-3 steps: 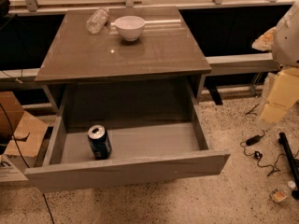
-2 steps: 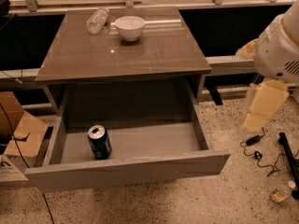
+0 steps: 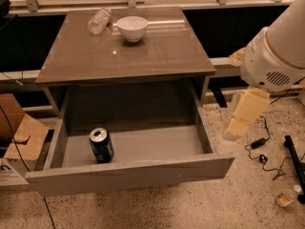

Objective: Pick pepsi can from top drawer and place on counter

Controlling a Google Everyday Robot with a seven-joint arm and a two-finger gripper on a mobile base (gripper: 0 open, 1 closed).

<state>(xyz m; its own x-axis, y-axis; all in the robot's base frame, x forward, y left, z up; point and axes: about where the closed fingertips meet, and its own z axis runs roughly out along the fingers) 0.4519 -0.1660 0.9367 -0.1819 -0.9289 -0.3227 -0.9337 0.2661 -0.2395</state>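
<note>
The pepsi can (image 3: 101, 145) is dark blue with a silver top and stands upright on the floor of the open top drawer (image 3: 143, 147), near its front left. The drawer is pulled out under the glossy brown-grey counter (image 3: 157, 51). My arm comes in from the right: a white joint (image 3: 271, 66) with a cream part hanging below it. My gripper (image 3: 233, 130) is at that part's lower end, just outside the drawer's right wall, higher than the drawer and well right of the can. It holds nothing that I can see.
A white bowl (image 3: 132, 28) and a clear plastic bottle (image 3: 98, 21) lying on its side are at the back of the counter. A cardboard box (image 3: 21, 132) stands left of the drawer. Cables (image 3: 259, 144) and small items lie on the speckled floor at right.
My arm has swung in from the right edge toward the drawer and dropped lower. The can, bowl and bottle have not moved.
</note>
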